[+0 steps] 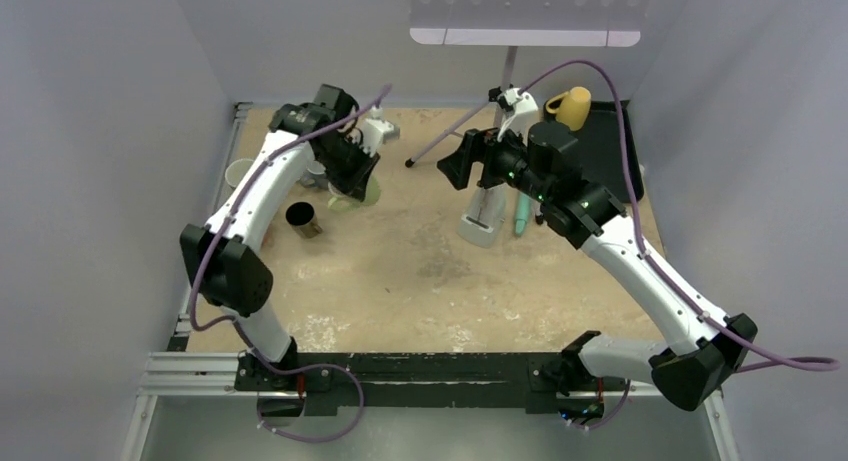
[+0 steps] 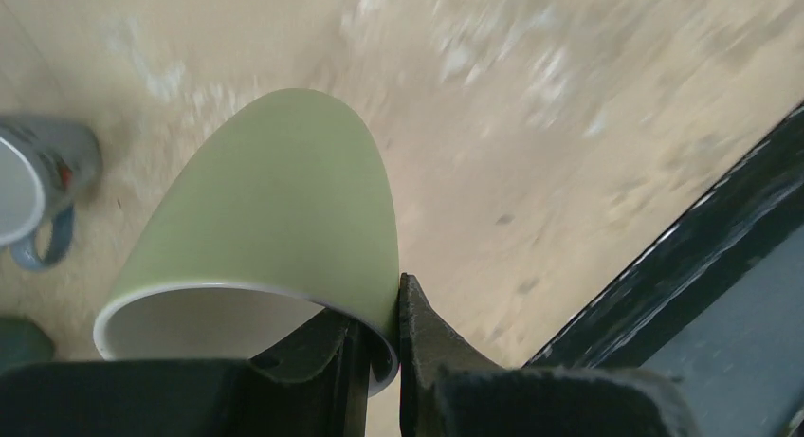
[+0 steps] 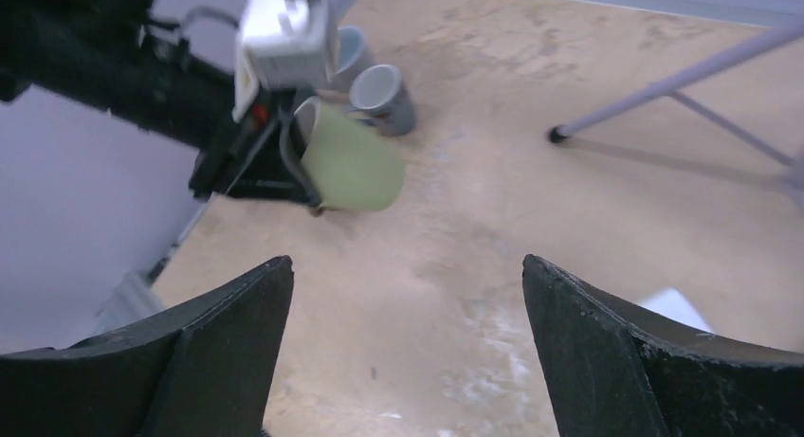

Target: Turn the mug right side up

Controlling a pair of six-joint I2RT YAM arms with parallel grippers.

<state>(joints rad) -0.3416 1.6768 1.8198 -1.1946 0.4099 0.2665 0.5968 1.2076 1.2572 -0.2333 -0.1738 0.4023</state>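
A pale green mug (image 2: 275,219) with a white inside is held tilted above the table, its mouth toward my left wrist camera. My left gripper (image 2: 379,337) is shut on its rim, one finger inside and one outside. In the top view the mug (image 1: 366,192) shows at the back left under my left gripper (image 1: 352,181). The right wrist view shows it (image 3: 353,167) tilted on its side in the left fingers. My right gripper (image 3: 408,295) is open and empty, held above the middle of the table; it shows in the top view (image 1: 458,161).
A grey mug (image 2: 33,186) stands left of the green one. A dark cup (image 1: 303,218), a white cup (image 1: 240,171), a yellow mug (image 1: 572,106) on a black tray (image 1: 612,146), a white metronome (image 1: 484,213) and a teal item (image 1: 522,217) are around. A lamp stand leg (image 3: 664,86) crosses the back.
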